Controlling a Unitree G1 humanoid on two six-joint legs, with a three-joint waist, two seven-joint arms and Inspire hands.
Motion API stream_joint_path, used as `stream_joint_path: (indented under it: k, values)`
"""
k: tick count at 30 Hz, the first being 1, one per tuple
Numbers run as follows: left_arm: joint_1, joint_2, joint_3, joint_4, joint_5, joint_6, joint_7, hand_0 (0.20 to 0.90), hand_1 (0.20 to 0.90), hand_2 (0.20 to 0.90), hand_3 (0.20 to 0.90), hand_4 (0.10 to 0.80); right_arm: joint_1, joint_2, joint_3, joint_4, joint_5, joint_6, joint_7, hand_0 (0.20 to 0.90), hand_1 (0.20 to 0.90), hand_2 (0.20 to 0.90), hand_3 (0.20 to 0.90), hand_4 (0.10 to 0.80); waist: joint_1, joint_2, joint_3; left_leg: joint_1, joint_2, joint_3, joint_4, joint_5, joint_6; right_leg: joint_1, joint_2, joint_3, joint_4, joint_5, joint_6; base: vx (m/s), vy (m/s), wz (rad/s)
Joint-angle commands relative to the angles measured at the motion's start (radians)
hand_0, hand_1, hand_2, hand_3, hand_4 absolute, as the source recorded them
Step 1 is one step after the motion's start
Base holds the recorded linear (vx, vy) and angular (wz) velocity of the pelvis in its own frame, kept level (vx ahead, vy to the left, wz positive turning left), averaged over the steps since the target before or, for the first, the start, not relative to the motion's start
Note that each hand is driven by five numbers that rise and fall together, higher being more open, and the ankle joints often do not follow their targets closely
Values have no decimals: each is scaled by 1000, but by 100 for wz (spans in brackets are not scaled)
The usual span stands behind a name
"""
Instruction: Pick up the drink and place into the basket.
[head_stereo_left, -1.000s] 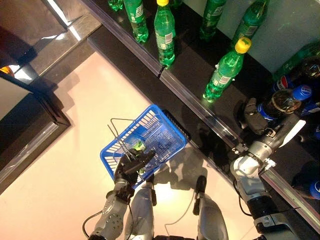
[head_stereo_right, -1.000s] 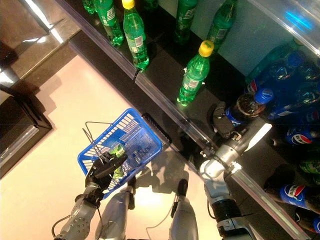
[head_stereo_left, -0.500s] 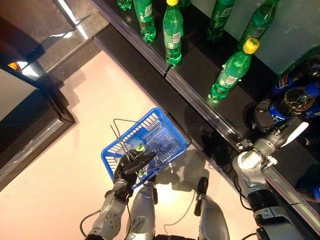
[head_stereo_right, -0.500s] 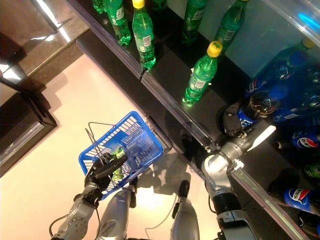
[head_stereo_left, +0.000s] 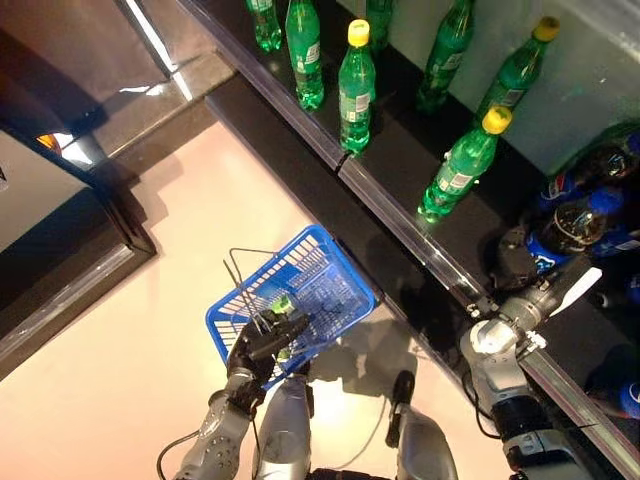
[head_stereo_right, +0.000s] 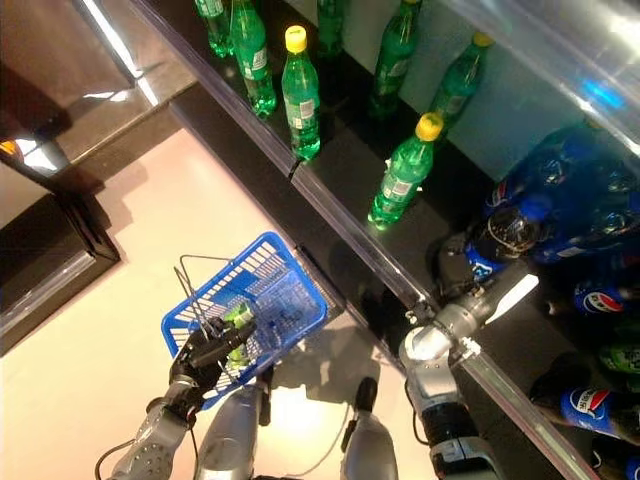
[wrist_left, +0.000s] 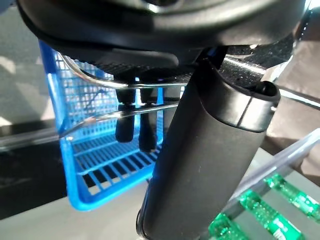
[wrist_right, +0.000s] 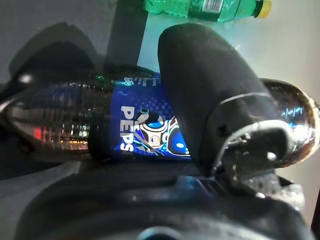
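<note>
My right hand (head_stereo_left: 516, 262) is on the dark shelf at the right, open around a dark cola bottle with a blue label (head_stereo_left: 566, 229); in the right wrist view my thumb (wrist_right: 210, 100) curls over the bottle (wrist_right: 140, 137). My left hand (head_stereo_left: 258, 345) is shut on the thin wire handles (wrist_left: 125, 87) of the blue basket (head_stereo_left: 330, 275), which hangs low at the left above the pale floor. A green drink (head_stereo_left: 279, 303) lies in the basket beside my fingers.
Green bottles with yellow caps (head_stereo_left: 462, 162) stand along the dark shelf (head_stereo_left: 395, 150). More blue-labelled cola bottles (head_stereo_right: 590, 300) crowd the shelf at the right. A clear rail (head_stereo_left: 380, 205) runs along the shelf's front edge. A dark counter edge (head_stereo_left: 110, 230) lies at the left.
The whole picture has shifted, so the camera has moved. My right hand has stayed open around the cola bottle. The basket hangs as before.
</note>
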Motion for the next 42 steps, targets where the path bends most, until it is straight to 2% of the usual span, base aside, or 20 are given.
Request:
stream_joint_path:
  k: [1, 8, 10, 16, 25, 34, 42]
  values:
    - [34, 20, 66, -309, 63, -109, -143, 300, 300, 300, 200, 100, 63, -44, -55, -188, -38, -50, -9, 300, 300, 300, 200, 100, 18, -19, -145, -59, 56, -84, 156, -30, -108, 55, -63, -81, -15, 89, 71, 159, 46, 2]
    - [119, 6, 86, -348, 76, -84, -134, 300, 300, 300, 200, 100, 176, -20, -45, -333, -100, -19, 16, 300, 300, 300, 200, 100, 8, -36, -219, 27, 63, -54, 112, -22, -105, 91, -62, -72, -24, 91, 79, 124, 44, -1]
    - [132, 0, 83, -361, 77, -82, -116, 300, 300, 300, 200, 100, 193, -30, -33, -394, -107, 2, 27, 300, 300, 300, 200, 100, -1, -41, -240, 51, 63, -42, 96, -17, -101, 98, -56, -64, -17, 81, 76, 59, 72, -12]
    - [142, -9, 66, -372, 65, -103, -110, 300, 300, 300, 200, 100, 205, -60, -25, -481, -116, -11, 71, 300, 300, 300, 200, 100, -21, -47, -275, 87, 59, -15, 66, -14, -92, 111, -41, -45, -11, 63, 64, 3, 66, -11]
    - [102, -3, -14, -423, 42, -106, -166, 300, 300, 300, 200, 100, 151, -125, 49, -659, -109, 4, 269, 300, 300, 300, 200, 100, -51, -47, -326, 134, 43, 21, 8, -9, -75, 124, -19, -7, -22, 43, 42, -24, 87, -8]
    - [47, 6, -52, -522, 18, -93, -212, 300, 300, 300, 200, 100, 110, -129, 152, -772, -27, 23, 496, 300, 300, 300, 200, 100, -51, -45, -344, 140, 26, 16, -9, -11, -78, 129, -19, 0, -33, 35, 35, -14, 65, -2]
    - [2, 20, -64, -620, -26, -32, -240, 300, 300, 300, 200, 100, 116, -104, 227, -778, 10, 56, 544, 300, 300, 300, 200, 100, -40, -43, -360, 153, 3, 0, -33, -14, -74, 130, -27, -11, -39, 34, 36, -6, 65, 6]
